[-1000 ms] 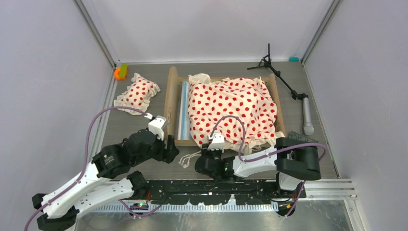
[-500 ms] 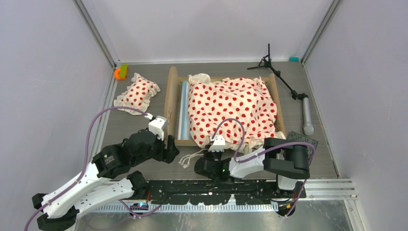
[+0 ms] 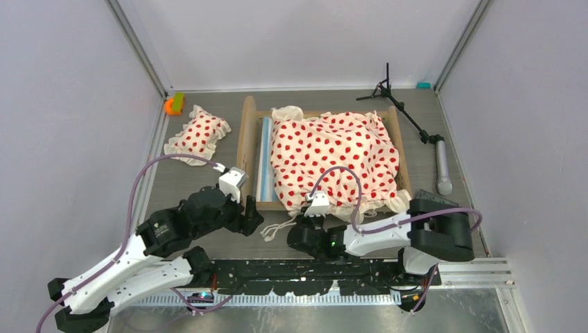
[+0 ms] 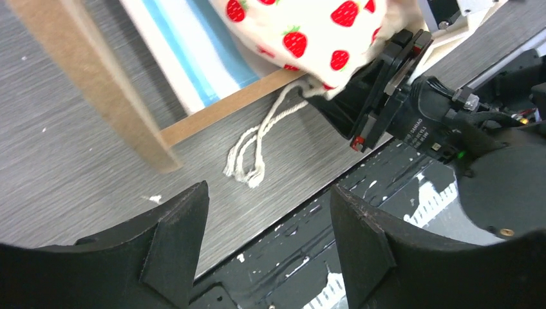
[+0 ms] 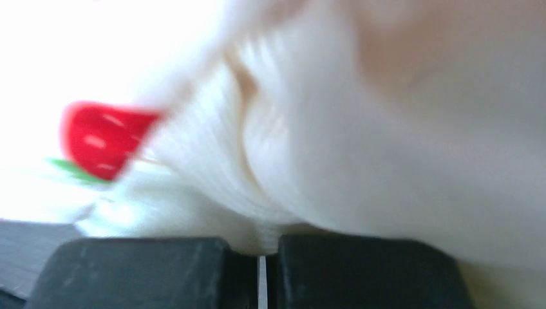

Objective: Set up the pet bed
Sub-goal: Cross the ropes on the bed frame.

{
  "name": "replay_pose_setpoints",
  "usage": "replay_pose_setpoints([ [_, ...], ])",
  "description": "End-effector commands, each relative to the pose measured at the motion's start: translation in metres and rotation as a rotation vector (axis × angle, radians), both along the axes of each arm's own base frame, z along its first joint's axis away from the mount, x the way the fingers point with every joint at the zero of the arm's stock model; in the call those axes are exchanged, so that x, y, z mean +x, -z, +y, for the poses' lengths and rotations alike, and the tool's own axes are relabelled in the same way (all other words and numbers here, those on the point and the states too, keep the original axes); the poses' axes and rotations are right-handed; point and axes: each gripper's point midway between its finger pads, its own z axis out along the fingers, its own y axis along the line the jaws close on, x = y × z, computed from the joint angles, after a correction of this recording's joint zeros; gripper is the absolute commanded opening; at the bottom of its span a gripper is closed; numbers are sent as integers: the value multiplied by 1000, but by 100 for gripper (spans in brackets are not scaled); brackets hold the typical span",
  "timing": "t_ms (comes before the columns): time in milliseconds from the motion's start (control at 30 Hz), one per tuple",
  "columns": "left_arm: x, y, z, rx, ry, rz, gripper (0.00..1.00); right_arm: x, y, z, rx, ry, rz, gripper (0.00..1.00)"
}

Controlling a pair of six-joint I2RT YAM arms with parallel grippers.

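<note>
Pet bed (image 3: 247, 139): right gripper (image 5: 261, 248) pinches bedding (image 3: 333, 156) corner, left gripper (image 4: 267, 219) wide, empty; next probably tug it flat.

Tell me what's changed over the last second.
The right gripper has closed on the near edge of the strawberry-print bedding, and its arm has nudged slightly to the right. The left gripper stays open by the near corner of the bed frame, barely moved. Frame, bedding, pillow and tripod lie as before.
</note>
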Motion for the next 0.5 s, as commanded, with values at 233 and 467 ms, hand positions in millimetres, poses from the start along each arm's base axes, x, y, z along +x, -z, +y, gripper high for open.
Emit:
replay_pose_setpoints([
  [233, 17, -17, -45, -138, 100, -107, 70, -27, -67, -2, -21, -292, 29, 0],
  [467, 16, -7, -59, -183, 140, -108, 67, -35, -81, -16, -75, -406, 94, 0],
])
